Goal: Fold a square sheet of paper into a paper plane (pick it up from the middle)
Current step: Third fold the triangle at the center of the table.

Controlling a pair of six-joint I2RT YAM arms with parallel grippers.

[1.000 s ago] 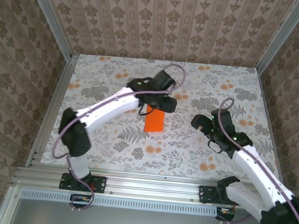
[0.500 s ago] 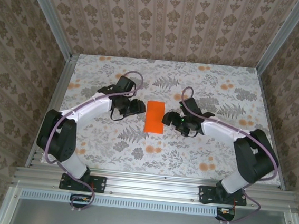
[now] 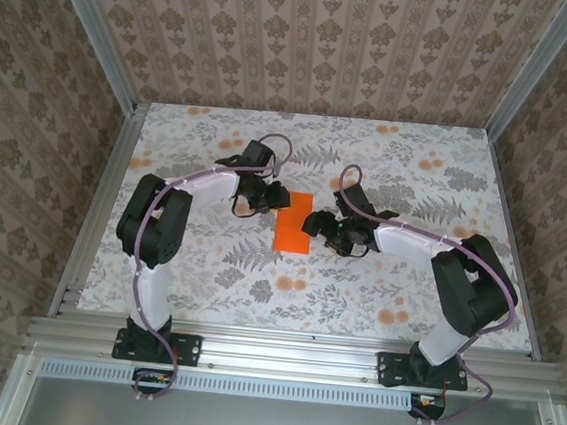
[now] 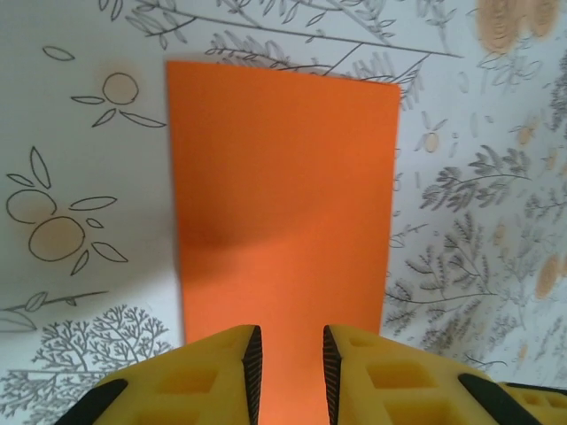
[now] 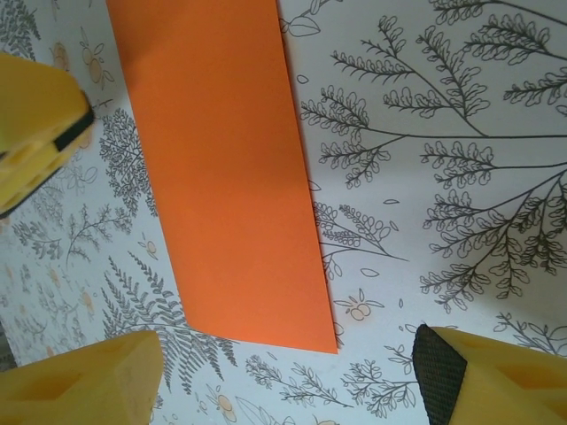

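Tools now flank the orange paper: left tool narrowed to a slit, right tool spread; pickup looks near.

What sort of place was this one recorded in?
Probably a purpose-built robot test cell: an aluminium frame boxes in a table with a floral cover, patterned wall panels close three sides, and the left arm and right arm are bolted at its near edge.
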